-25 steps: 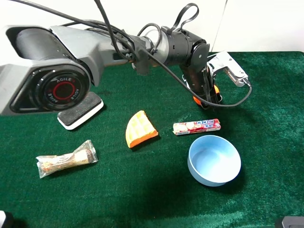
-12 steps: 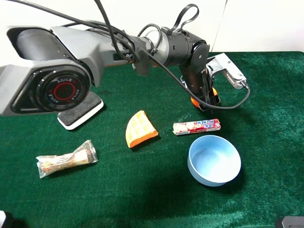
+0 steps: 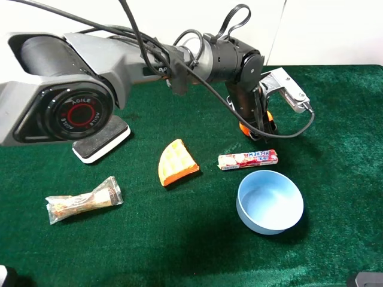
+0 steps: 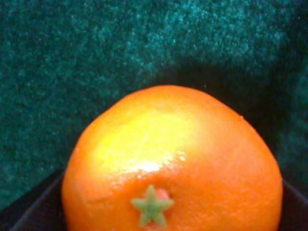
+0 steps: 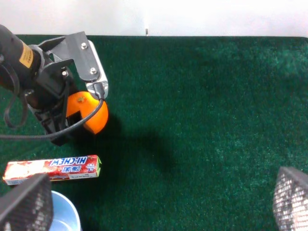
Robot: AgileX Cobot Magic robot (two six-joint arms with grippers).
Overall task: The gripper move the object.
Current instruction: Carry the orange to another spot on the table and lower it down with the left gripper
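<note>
The small round orange mandarin [image 4: 173, 159] fills the left wrist view, with its green star-shaped stem facing the camera. My left gripper [image 3: 257, 124] reaches across to the right half of the table and is shut on the mandarin [image 3: 243, 127], low over the green cloth. I cannot tell whether the fruit touches the cloth. The right wrist view shows the mandarin [image 5: 87, 111] between the dark jaws. My right gripper [image 5: 156, 204] is open and empty, with its fingertips [image 5: 26, 204] at the frame's lower corners.
A candy stick pack [image 3: 248, 159] lies just in front of the held fruit. A light blue bowl [image 3: 242, 200] stands nearer the front. An orange waffle wedge [image 3: 176, 162], a wrapped snack [image 3: 84, 200] and a white-black pad [image 3: 102, 140] lie to the left.
My left gripper with the mandarin has shifted slightly down and to the left. Nothing else has moved.
</note>
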